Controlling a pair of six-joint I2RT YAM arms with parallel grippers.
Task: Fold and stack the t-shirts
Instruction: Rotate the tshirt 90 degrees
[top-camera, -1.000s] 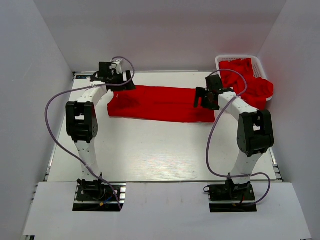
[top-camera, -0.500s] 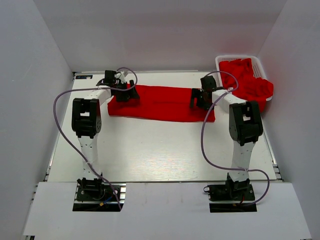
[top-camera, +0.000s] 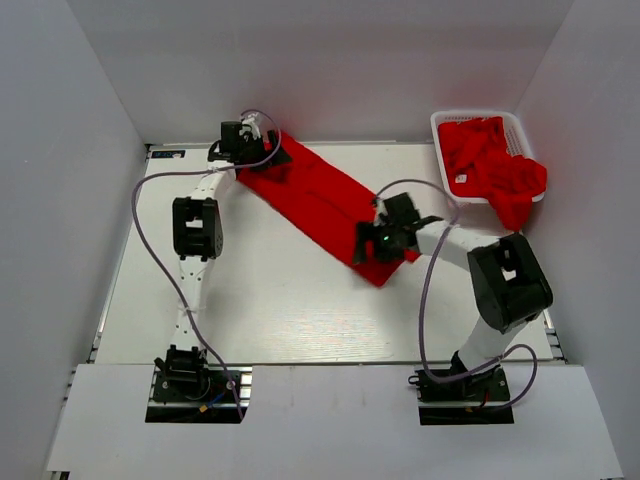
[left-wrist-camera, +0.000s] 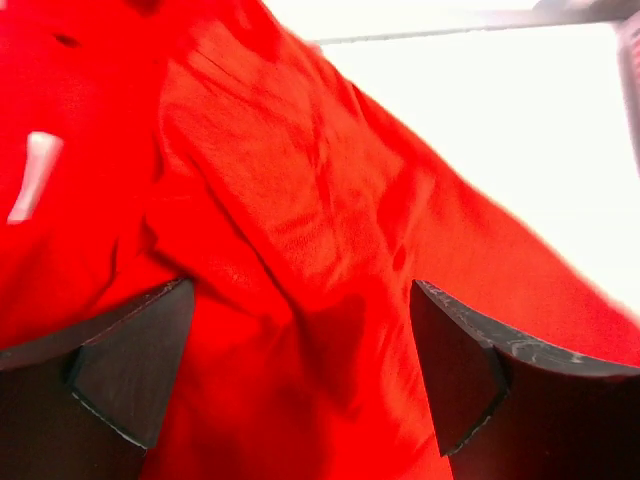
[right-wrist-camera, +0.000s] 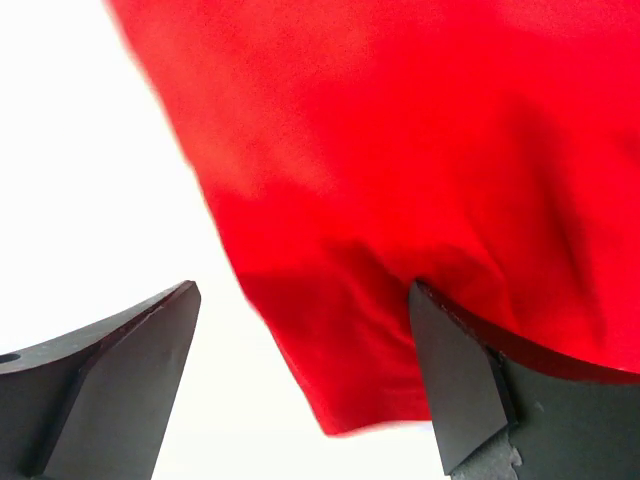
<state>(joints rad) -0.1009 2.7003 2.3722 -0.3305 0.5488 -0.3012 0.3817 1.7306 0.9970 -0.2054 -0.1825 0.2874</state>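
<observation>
Left gripper (left-wrist-camera: 300, 287) wide open over t-shirt (left-wrist-camera: 260, 170)

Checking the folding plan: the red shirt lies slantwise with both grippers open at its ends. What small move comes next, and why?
Probably sweep the near end of the t-shirt to the front left with the right gripper still open. Its jaws stand open over that edge with nothing gripped, and the t-shirt is one long strip, so this end likely needs swinging round to turn it.
</observation>
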